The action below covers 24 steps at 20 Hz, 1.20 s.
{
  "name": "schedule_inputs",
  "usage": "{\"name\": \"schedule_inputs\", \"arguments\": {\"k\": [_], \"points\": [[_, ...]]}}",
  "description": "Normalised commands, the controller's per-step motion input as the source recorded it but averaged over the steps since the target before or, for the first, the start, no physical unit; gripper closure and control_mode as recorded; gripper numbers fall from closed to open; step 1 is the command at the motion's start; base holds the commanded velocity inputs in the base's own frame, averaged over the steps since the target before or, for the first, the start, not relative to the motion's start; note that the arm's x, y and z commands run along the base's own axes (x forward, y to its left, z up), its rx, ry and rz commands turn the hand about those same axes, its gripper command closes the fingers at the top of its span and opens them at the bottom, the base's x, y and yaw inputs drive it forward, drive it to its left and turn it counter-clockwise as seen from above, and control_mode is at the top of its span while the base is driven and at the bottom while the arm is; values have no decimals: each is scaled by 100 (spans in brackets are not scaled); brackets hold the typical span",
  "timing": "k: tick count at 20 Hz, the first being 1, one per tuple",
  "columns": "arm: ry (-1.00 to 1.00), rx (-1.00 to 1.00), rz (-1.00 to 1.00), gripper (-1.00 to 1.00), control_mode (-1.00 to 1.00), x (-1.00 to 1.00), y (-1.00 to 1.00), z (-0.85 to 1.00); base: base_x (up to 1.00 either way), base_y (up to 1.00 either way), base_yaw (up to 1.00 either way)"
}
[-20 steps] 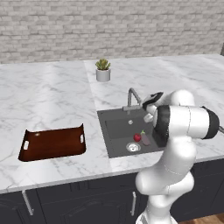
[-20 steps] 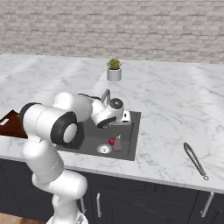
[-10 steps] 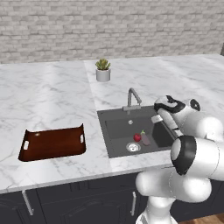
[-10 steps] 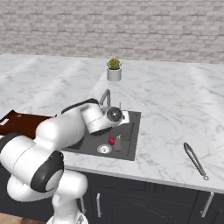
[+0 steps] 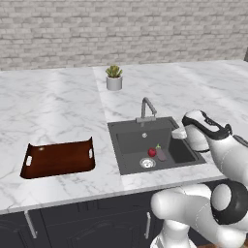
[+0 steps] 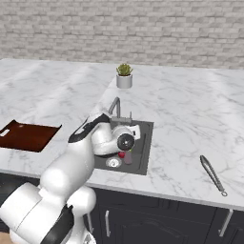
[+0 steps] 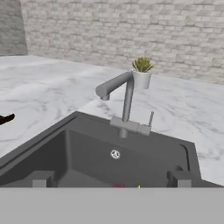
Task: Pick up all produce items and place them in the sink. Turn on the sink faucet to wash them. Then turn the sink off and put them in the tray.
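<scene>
As I read the three views from my station, the white marble surface (image 5: pixel 58 104) carries a dark grey rectangular recessed sink (image 5: pixel 131 140) with a round silver drain (image 5: pixel 147 163), and both produce items lie on its floor: a small round red fruit (image 5: pixel 151 152) just beside the drain, and an elongated purple vegetable with a green tip (image 5: pixel 161 154) touching or nearly touching the fruit on the side away from the drain. In the right base view the same pair shows partly behind the arm, the fruit (image 6: pixel 122 154) and the vegetable (image 6: pixel 128 157) close together next to the drain (image 6: pixel 113 163). The slim grey metal gooseneck faucet (image 5: pixel 147 109) stands at the back rim of the sink, spout arching over the basin; I see no stream under it in the hand view, where the faucet (image 7: pixel 124 98) rises straight ahead with its thin side lever upright. The pincer (image 7: pixel 109 179) hangs low over the front part of the sink, its two dark fingertips (image 7: pixel 39 178) spread wide apart with nothing between them. The dark reddish-brown rectangular wooden tray with raised curved ends and handle slots (image 5: pixel 60 157) sits on the surface well apart from the sink, to the left in the left base view, with nothing on it. A green succulent in a small grey pot (image 5: pixel 114 77) stands behind the faucet near the brick wall. A slim dark metal utensil (image 6: pixel 212 174) lies on the surface on the far side of the sink from the tray.
</scene>
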Motion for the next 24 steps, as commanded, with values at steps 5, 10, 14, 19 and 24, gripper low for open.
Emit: {"name": "schedule_inputs", "arguments": {"k": [5,10,14,19,24], "points": [[-3,2,0,-100,-100,6,0,-6,0,0,0],[-3,2,0,-100,-100,0,0,-2,0,0,0],[0,1,0,-100,-100,0,0,0,0,0,0],[0,0,0,-100,-100,2,-1,0,0,0,0],[0,2,0,-100,-100,24,-13,0,0,0,0]]}}
